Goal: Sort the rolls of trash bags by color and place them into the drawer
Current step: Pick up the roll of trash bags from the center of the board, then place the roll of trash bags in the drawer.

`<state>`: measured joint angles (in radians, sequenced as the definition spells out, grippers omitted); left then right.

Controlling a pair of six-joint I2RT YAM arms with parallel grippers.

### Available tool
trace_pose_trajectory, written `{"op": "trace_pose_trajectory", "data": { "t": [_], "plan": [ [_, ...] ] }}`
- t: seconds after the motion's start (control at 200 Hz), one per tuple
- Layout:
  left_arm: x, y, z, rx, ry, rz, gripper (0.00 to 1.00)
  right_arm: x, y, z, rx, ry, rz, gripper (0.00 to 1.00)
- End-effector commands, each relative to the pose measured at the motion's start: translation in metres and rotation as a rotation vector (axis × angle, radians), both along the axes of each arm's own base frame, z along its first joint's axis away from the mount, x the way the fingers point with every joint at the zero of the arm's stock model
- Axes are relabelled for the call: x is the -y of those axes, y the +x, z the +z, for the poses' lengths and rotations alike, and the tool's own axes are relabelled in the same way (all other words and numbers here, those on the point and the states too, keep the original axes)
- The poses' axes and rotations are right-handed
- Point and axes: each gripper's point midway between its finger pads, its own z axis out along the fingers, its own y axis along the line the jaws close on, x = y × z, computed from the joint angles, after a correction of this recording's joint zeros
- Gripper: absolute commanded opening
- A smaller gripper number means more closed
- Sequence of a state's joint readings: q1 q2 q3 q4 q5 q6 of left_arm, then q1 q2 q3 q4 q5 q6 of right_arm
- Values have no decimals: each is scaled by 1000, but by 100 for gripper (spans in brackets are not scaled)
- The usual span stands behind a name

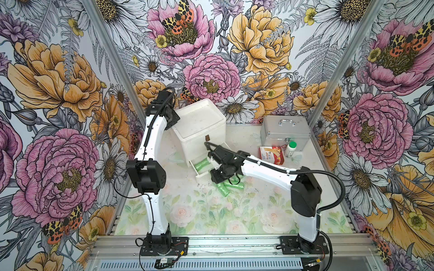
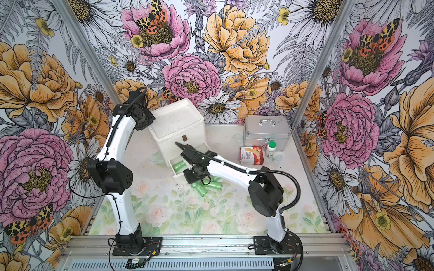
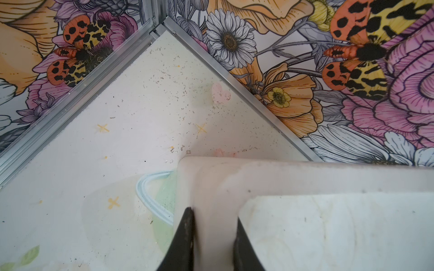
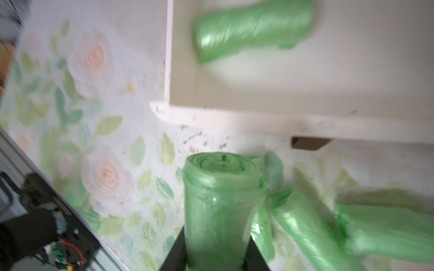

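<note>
The open drawer [image 4: 258,122] contained a green roll [image 4: 253,28]. The right claw [image 4: 216,234] gripped a second roll [image 4: 218,199]; the left claw [image 3: 213,214] clamped the cabinet [image 3: 305,178] rim.

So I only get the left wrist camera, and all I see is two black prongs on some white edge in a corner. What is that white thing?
Observer: A white drawer unit; the left gripper is clamped on its top rim.
Operator: Is anything inside it?
Observer: Its lower drawer is pulled out, with one green roll lying in it.
Operator: What is the other arm doing?
Observer: The right gripper holds a second green roll just in front of that drawer, over loose green rolls on the table.
</note>
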<state>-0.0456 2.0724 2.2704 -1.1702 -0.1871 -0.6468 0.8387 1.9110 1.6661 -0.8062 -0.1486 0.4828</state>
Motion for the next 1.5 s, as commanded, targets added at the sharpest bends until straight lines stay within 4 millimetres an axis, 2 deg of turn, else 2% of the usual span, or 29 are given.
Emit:
{"op": "trace_pose_trajectory", "data": {
  "t": [0.0,0.1,0.18,0.33,0.48,0.585,0.871,1.081,1.391,1.496],
  "plan": [
    [103,-3,-88,-216,-413,-71,0,23,44,43,-7,136,-220,31],
    [104,-2,-86,-212,-415,-75,0,25,67,54,-48,233,-315,31],
    [104,-2,-84,-208,-414,-76,0,24,82,54,-104,305,-386,31],
    [102,-3,-84,-209,-413,-74,0,20,109,43,-213,422,-535,31],
    [100,-4,-83,-209,-415,-73,0,22,126,28,-247,490,-703,30],
    [99,-5,-82,-209,-413,-72,0,16,134,20,-277,535,-766,30],
    [100,-5,-80,-204,-419,-75,0,-29,136,-5,-380,571,-791,31],
    [100,-5,-80,-205,-418,-74,0,-53,132,-13,-405,583,-783,34],
    [102,-7,-81,-208,-415,-77,0,-70,127,-22,-419,578,-783,36],
    [103,-7,-80,-209,-414,-77,0,-74,125,-26,-429,575,-783,40]
  ]
}}
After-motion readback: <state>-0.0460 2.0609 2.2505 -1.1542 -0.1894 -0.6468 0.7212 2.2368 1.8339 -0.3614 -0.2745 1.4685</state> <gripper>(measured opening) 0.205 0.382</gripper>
